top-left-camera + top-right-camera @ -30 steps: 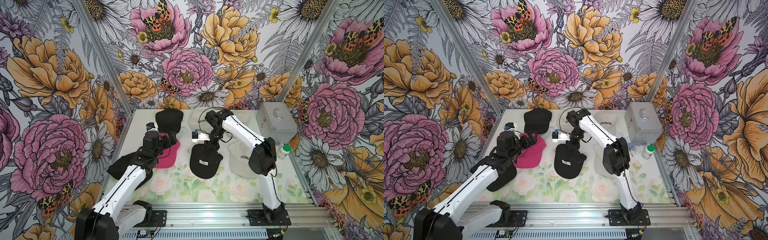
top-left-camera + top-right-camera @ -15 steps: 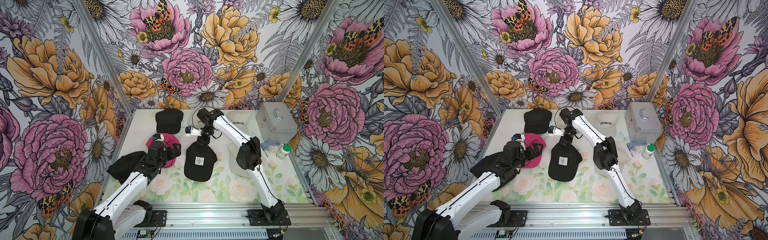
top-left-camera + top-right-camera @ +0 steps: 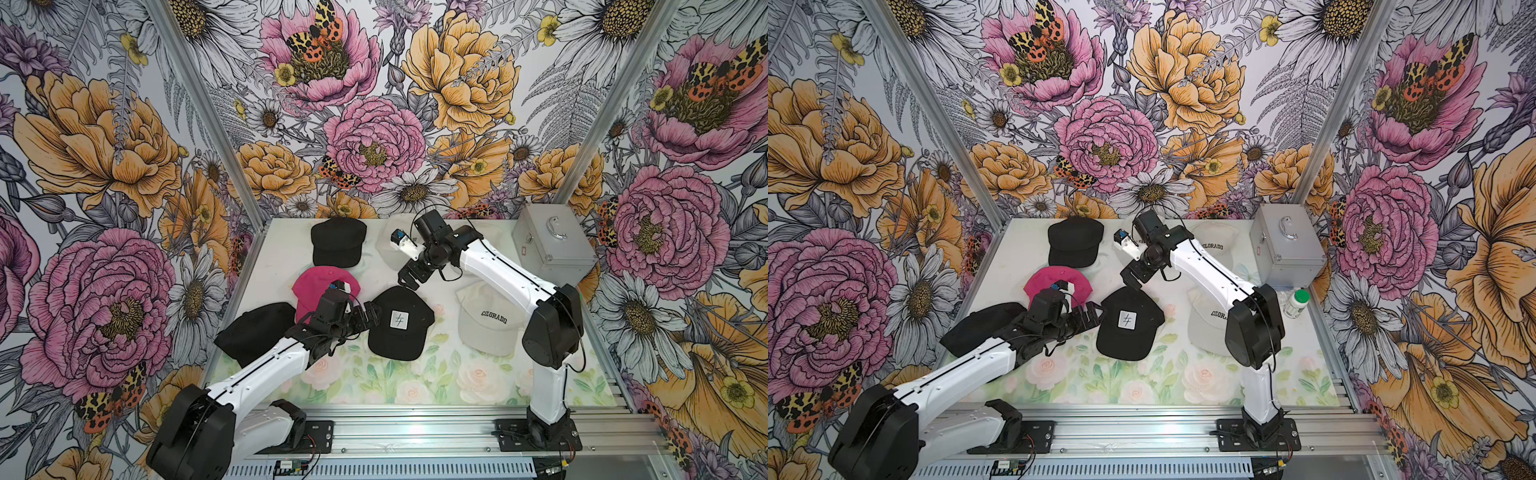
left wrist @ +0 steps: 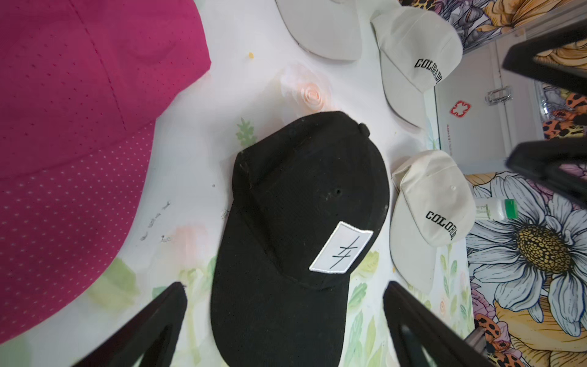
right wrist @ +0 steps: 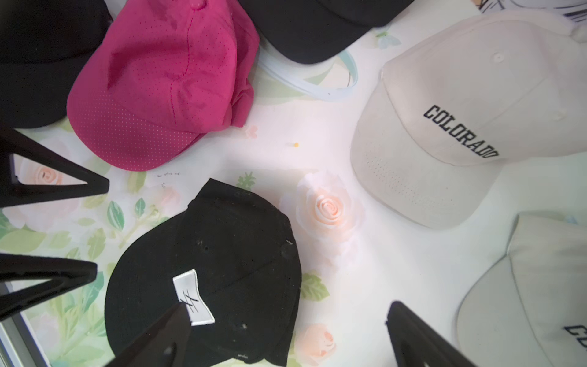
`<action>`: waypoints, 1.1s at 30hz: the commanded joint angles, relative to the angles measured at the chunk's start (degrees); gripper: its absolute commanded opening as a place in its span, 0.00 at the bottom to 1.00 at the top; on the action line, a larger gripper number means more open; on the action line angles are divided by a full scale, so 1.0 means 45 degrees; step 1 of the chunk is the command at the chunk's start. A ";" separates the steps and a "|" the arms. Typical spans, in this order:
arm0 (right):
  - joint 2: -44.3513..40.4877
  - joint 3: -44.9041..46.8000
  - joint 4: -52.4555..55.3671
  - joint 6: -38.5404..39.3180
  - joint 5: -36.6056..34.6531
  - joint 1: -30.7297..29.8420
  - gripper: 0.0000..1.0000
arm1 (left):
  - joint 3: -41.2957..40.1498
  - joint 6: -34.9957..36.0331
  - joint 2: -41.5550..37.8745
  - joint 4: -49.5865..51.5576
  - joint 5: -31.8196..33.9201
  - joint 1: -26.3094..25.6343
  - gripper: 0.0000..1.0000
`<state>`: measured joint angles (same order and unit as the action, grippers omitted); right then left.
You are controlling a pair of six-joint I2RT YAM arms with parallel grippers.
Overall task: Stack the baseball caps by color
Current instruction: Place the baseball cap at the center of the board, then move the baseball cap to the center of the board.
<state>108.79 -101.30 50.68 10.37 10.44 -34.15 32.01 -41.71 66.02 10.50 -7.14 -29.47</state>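
Observation:
A black cap with a white patch [image 3: 401, 322] [image 3: 1129, 322] lies flat mid-table. My left gripper [image 3: 372, 313] [image 4: 284, 292] is open, its fingers either side of that cap's brim [image 4: 279, 317]. My right gripper [image 3: 409, 280] [image 5: 289, 313] hangs open just above the cap's back edge, holding nothing. A pink cap [image 3: 320, 286] lies behind the left wrist. One plain black cap [image 3: 337, 243] sits at the back, another [image 3: 257, 332] at the left edge. A cream COLORADO cap [image 3: 488, 320] lies under the right arm and a second one [image 3: 1217, 241] behind it.
A silver metal case [image 3: 552, 245] stands at the back right. In front of it, by the right wall, is a white bottle with a green lid [image 3: 1298, 301]. Floral walls close three sides, and an aluminium rail [image 3: 415, 428] runs along the front.
My right gripper opened and let go of the patch cap, which now lies flat on the table. My left gripper moved right from the pink cap to the patch cap's brim.

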 commanded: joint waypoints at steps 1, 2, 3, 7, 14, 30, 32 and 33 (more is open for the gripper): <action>-0.1358 0.1983 -0.3202 -0.2840 -0.1513 0.0050 0.99 | 0.0396 -0.0020 0.0524 -0.0223 -0.0282 -0.0275 0.99; -0.1792 0.2829 -0.3896 -0.3559 -0.1821 0.0050 0.99 | 0.0387 -0.0009 0.0705 -0.0385 -0.0344 -0.0337 0.99; -0.2315 0.3754 -0.4645 -0.4292 -0.2046 0.0048 0.99 | 0.0367 -0.0008 0.0905 -0.0565 -0.0441 -0.0345 0.99; -0.4352 0.7617 -0.8343 -0.7825 -0.2584 0.0021 0.99 | 0.0569 0.0298 0.1758 -0.0933 -0.1132 -0.0402 0.99; -0.7006 1.3122 -1.2193 -1.3186 -0.2926 -0.0087 0.99 | 0.0601 0.0252 0.2919 -0.1498 -0.1756 -0.0447 0.99; -0.5534 1.5995 -1.5380 -1.4592 0.0083 -0.1111 1.00 | 0.0777 -0.1485 0.4546 -0.1583 -0.2231 -0.1147 0.99; -0.5033 1.5997 -1.5950 -1.4838 0.0081 -0.1151 0.99 | 0.0796 -0.1588 0.4630 -0.1704 -0.2204 -0.1149 0.99; -0.4808 1.5883 -1.6107 -1.4853 0.0078 -0.1160 0.99 | 0.0860 -0.1616 0.4691 -0.1716 -0.2177 -0.1146 0.99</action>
<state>84.86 -29.76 -16.14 -54.30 9.89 -39.11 35.64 -46.89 85.19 2.31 -15.73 -34.06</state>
